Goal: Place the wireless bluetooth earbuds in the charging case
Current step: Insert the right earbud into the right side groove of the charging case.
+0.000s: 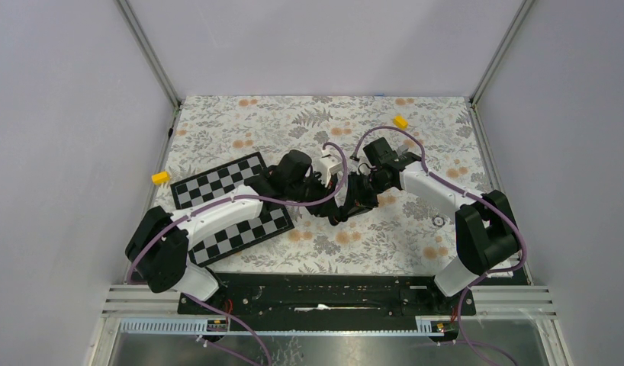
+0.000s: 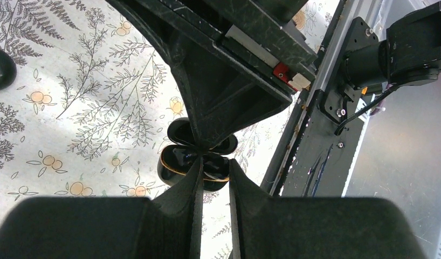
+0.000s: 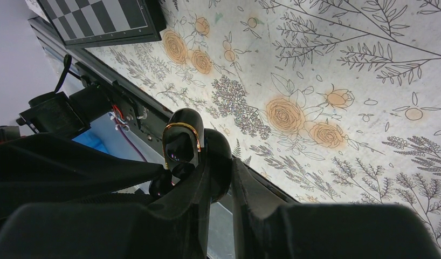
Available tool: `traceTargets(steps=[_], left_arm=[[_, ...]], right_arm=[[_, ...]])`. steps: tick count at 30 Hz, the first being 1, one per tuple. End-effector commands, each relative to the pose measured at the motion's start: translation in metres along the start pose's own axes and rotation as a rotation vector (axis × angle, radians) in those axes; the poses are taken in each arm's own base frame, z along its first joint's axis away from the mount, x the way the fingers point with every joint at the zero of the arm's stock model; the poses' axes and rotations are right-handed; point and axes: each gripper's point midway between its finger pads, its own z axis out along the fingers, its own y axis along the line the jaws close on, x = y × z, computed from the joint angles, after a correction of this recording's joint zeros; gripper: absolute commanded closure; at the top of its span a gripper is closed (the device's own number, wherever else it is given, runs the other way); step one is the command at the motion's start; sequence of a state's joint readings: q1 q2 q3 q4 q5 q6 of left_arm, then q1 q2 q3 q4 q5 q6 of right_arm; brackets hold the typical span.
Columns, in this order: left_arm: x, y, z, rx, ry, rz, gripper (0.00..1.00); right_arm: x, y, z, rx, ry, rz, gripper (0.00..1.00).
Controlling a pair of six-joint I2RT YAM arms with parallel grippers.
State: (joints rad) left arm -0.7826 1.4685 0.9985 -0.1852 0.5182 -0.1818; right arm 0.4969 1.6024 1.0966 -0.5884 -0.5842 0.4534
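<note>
We're starting with the left gripper (image 2: pixel 214 164). Its fingers are sitting almost together with only a slit showing, and we cannot tell for sure what they are pinching. A tiny glossy black rounded earbud (image 3: pixel 159 186) does look to be riding at their tips.

Moving across, the small black pebble-shaped charging case (image 2: pixel 178 162) is hanging open over the middle of the floral-printed worktop (image 1: pixel 416 137), its gold-trimmed rim facing that bud.

On the right, the right gripper (image 3: pixel 221 167) is clamping the case's rounded shell between close-set fingers.

To do this well, we're thinking the right arm should be holding dead steady. The left should be lining the bud up square with its pocket, pressing gently, and letting go only once it is seated; a skewed push could pop the bud loose.

As for brands or lettering, we're reading none anywhere.
</note>
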Motion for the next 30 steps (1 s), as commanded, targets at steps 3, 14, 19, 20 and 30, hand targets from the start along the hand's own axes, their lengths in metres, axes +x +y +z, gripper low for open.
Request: traceTargets(steps=[3,14,19,20,30], left_arm=[[-0.004,-0.011,-0.007,0.044,-0.008,0.043,0.84],[-0.008,-0.007,-0.004,0.027,-0.011,0.048,0.84],[-0.007,-0.009,-0.002,0.036,0.006,0.046,0.84],[-0.007,-0.009,-0.001,0.036,0.01,0.047,0.84],[-0.004,-0.018,0.007,0.064,0.039,0.052,0.84]], right_arm=[[-0.01,0.006,-0.007,-0.01,-0.048,-0.014,1.0],[-0.011,0.009,-0.01,-0.016,-0.054,-0.014,1.0],[-0.011,0.011,-0.013,-0.018,-0.064,-0.014,1.0],[-0.011,0.011,-0.013,-0.018,-0.066,-0.015,1.0],[-0.013,0.01,-0.015,-0.006,-0.08,-0.012,1.0]])
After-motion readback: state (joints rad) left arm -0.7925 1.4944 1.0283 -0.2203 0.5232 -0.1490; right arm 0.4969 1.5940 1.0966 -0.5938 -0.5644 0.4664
